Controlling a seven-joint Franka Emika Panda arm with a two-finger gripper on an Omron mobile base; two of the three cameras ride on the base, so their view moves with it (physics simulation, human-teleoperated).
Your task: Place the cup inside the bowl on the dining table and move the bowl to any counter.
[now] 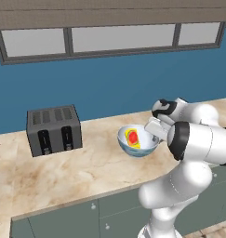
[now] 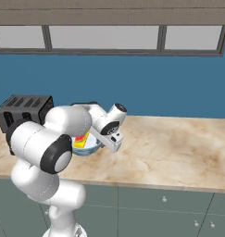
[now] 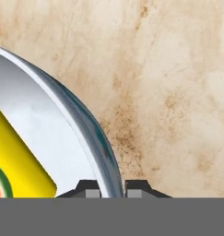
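Note:
The bowl, white inside and pale blue outside, is at the counter near its middle; I cannot tell whether it touches the stone. The yellow cup with its red-orange patch lies tilted inside the bowl. My gripper reaches in from the right and is shut on the bowl's right rim. In the hand view the two fingertips stand either side of the rim of the bowl, the gripper pinching it, with the cup at the left. The arm partly hides the bowl in the right base view. The dining table is out of view.
A dark grey toaster stands on the counter to the left of the bowl, near the blue wall. Grey-green cabinet doors run below the counter's front edge. Bare marbled counter stretches to the right of the bowl.

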